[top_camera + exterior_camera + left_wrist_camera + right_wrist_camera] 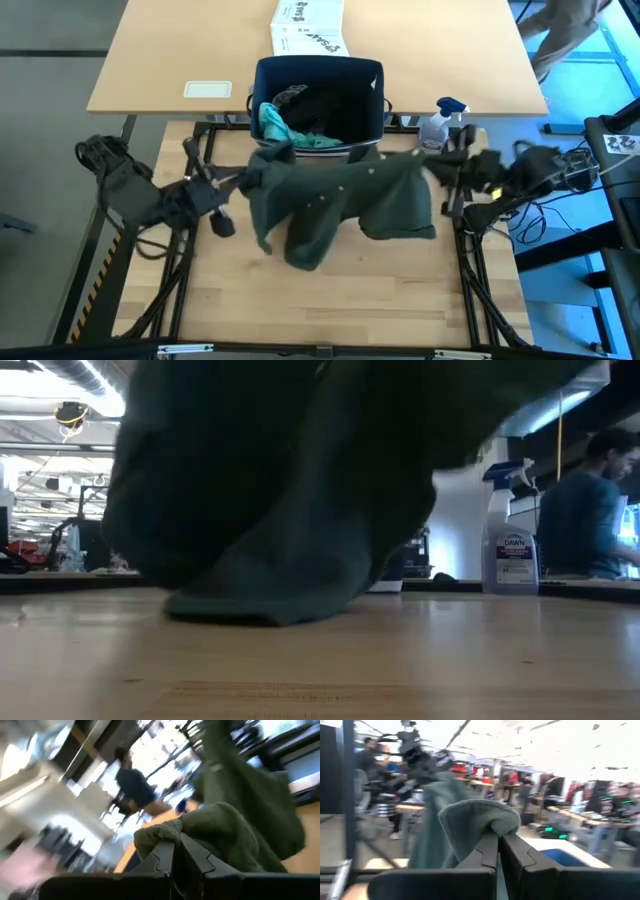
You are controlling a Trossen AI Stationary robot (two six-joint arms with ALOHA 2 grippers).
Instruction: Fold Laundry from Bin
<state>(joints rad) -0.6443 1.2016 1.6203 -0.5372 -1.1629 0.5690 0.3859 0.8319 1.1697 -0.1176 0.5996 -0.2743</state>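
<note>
An olive-green piece of laundry (340,200) with small buttons is strung between my two grippers above the table, in front of the bin. My left gripper (243,178) is shut on its left end and my right gripper (432,165) on its right end. The cloth sags in the middle, and its lowest fold (262,605) rests on the tabletop. The navy-blue bin (320,95) stands just beyond. A teal piece (277,125) hangs over its left rim, and dark cloth (325,110) lies inside. My left gripper pinches a bunched fold of the olive piece (161,832) between its two shut fingers, coming level from the table's left. The cloth bulges over the fingertips (167,852) and trails away toward the other arm. How many layers it has, I cannot tell. My right gripper pinches a rounded, bunched fold of the olive piece (480,820) between its two shut fingers (512,852), coming about level from the table's right. The cloth wraps over the fingertips and hangs away below them. Its lowest part lies on the table.
A spray bottle (437,125) stands at the bin's right, close to my right arm. A white printed box (308,28) and a white label (208,90) lie on the lighter table behind. A person (580,510) stands beyond the table on the right. Bare wood (330,310) lies nearer.
</note>
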